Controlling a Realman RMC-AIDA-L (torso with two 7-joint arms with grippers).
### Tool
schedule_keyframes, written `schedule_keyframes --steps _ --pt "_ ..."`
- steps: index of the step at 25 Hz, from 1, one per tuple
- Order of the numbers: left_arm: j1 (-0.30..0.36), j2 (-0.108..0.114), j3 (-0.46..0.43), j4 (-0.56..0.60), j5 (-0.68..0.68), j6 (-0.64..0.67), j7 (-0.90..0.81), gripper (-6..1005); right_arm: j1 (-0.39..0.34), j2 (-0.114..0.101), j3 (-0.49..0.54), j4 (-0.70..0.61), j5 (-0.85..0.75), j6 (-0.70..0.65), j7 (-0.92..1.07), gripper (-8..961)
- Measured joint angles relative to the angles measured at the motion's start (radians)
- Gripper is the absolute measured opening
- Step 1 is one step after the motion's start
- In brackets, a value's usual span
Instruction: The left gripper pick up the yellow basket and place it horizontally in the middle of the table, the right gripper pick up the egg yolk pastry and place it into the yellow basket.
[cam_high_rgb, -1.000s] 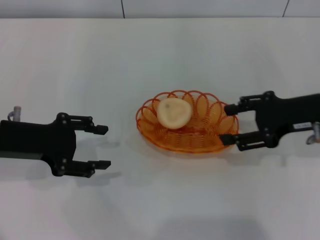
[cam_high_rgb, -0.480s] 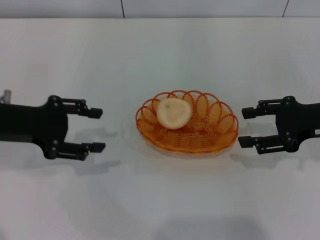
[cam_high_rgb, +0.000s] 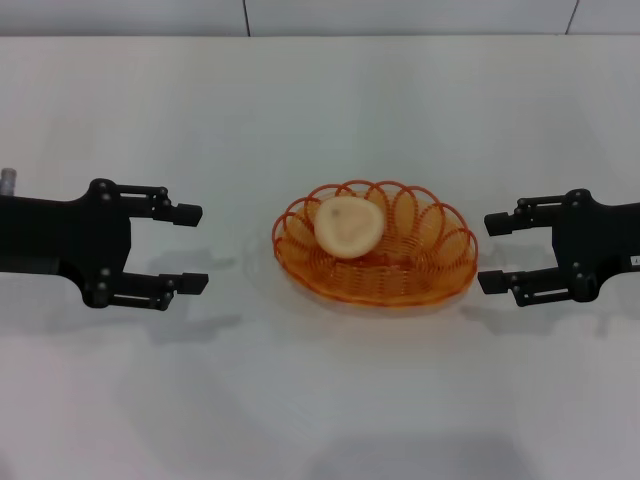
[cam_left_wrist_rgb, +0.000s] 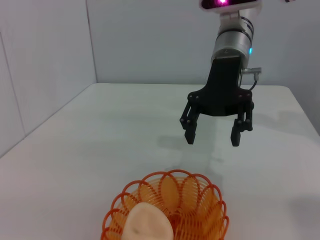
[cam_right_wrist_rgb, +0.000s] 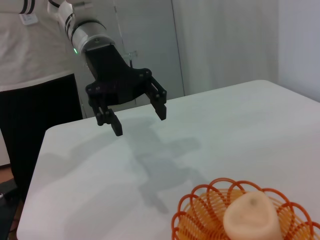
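The orange basket lies lengthwise across the middle of the white table. The egg yolk pastry rests inside it, toward its left end. The basket also shows in the left wrist view with the pastry, and in the right wrist view with the pastry. My left gripper is open and empty, left of the basket and apart from it. My right gripper is open and empty, just right of the basket's rim. Each wrist view shows the other arm's gripper: the right, the left.
A wall runs along the table's far edge. A person in a light top stands behind the left arm in the right wrist view. Bare table lies in front of and behind the basket.
My right gripper drew back to the right, away from the basket's right end. My left gripper moved slightly left and up. Basket and pastry stayed put.
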Motion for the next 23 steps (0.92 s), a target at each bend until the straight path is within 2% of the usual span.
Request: schedule_keyframes --steps 23 --pt "0.005 -0.006 0.000 0.004 0.000 -0.014 0.002 714 -0.008 0.008 0.008 0.002 -0.002 0.005 -0.025 720"
